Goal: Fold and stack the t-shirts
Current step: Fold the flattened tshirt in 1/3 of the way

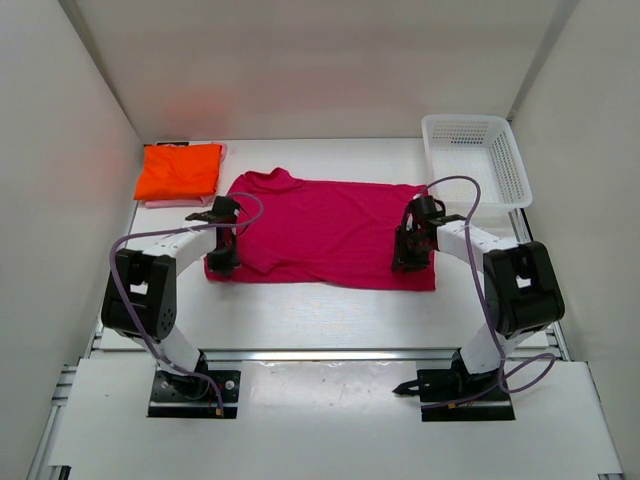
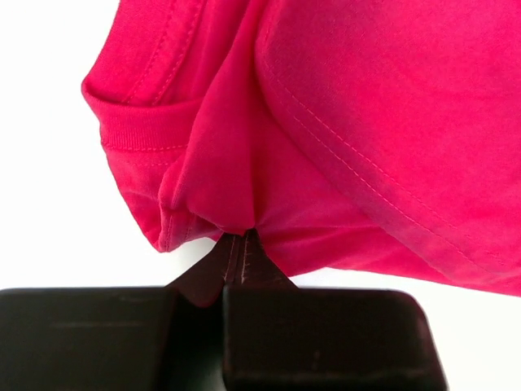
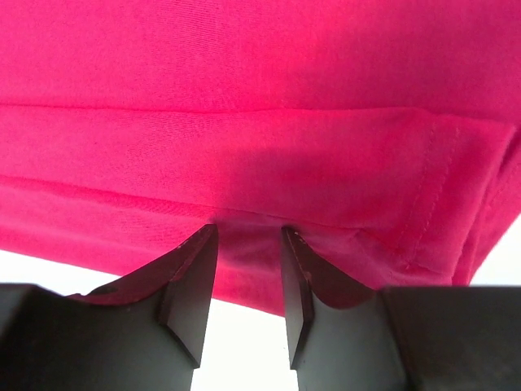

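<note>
The magenta shirt (image 1: pixel 320 230) lies spread flat mid-table. The left gripper (image 2: pixel 242 236) is clamped on bunched fabric at its near left corner. The right gripper (image 3: pixel 248 232) sits at the near right hem, fingers parted. The folded orange shirt (image 1: pixel 180 170) rests on the pink shirt (image 1: pixel 160 204) in the far-left corner, and a basket (image 1: pixel 475 122) stands far right.

White-linked left arm (image 1: pixel 140 290), right arm (image 1: pixel 520 285), black joints, looping lilac cables (image 1: pixel 456 178), black wedge fingers (image 3: pixel 191 277)
</note>
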You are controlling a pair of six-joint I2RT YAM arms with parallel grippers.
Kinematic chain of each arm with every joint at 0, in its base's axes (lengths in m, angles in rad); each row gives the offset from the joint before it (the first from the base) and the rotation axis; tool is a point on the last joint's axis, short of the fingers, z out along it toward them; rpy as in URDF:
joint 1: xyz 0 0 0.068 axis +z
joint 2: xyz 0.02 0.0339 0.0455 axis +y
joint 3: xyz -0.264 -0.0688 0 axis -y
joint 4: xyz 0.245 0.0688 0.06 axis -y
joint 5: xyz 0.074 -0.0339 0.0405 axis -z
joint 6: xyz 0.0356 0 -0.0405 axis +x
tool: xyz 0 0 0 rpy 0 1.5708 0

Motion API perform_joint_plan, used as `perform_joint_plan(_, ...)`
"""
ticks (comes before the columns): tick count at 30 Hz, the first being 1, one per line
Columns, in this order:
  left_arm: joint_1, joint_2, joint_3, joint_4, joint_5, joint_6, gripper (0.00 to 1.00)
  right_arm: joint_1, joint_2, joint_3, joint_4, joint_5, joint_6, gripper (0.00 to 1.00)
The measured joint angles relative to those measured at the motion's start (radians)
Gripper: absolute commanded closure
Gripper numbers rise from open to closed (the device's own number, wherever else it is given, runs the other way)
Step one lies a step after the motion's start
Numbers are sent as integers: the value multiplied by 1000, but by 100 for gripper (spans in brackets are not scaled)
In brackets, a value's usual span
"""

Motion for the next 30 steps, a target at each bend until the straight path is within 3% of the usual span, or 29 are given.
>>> perform_joint_plan(8, -2, -29, -21, -131, 6, 74, 100, 83, -70, -72, 4, 35, 39, 65)
perform_joint_plan(17, -16, -259, -92, -198, 25, 103, 100, 127, -206, -185, -59, 54, 81, 64)
perform_joint_plan(21, -23, -304, -92, -199, 29, 105, 100, 113, -339, -223, -100, 50, 69, 66)
perform_joint_plan(23, -24, -303, -93, -198, 31, 106, 100, 92, -428, -225, -100, 46, 54, 75)
perform_joint_plan(28, -35, -288, -104, -198, 31, 111, 81, 16, -578, -225, -89, 41, -1, 73)
perform_joint_plan(29, -38, -282, -106, -198, 31, 113, 62, -8, -583, -225, -91, 39, -14, 73)
perform_joint_plan(30, -40, -277, -107, -197, 31, 112, 51, -32, -581, -225, -95, 39, -26, 72)
